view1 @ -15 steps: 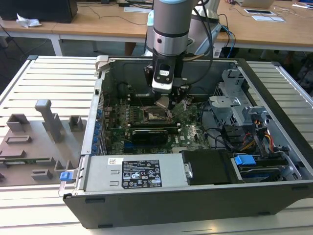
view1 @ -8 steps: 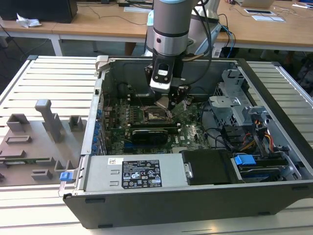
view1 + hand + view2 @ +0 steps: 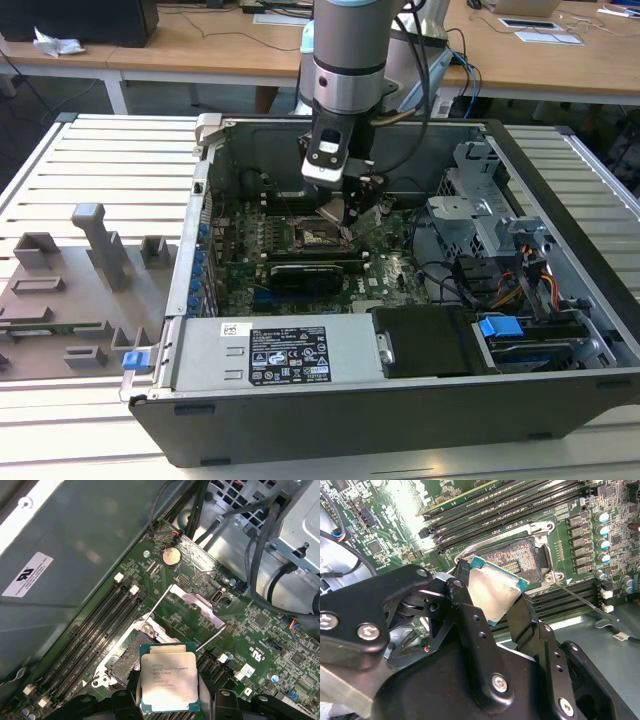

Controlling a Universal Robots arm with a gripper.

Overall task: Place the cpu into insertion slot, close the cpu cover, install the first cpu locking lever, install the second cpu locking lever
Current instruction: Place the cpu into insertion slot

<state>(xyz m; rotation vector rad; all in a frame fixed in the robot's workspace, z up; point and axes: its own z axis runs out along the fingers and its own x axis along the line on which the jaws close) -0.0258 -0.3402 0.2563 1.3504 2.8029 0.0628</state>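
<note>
While the tool (image 3: 491, 605) pinches the cpu (image 3: 495, 587) tilted just above the open socket (image 3: 517, 557), a skewed descent could bend pins; any slip would seat it crooked.

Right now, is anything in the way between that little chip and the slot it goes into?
Nothing visible is. The hand holds the cpu close to the insertion slot, whose contact field lies bare in the second wrist view. The cpu cover is swung open, off to one side of the slot.
</note>
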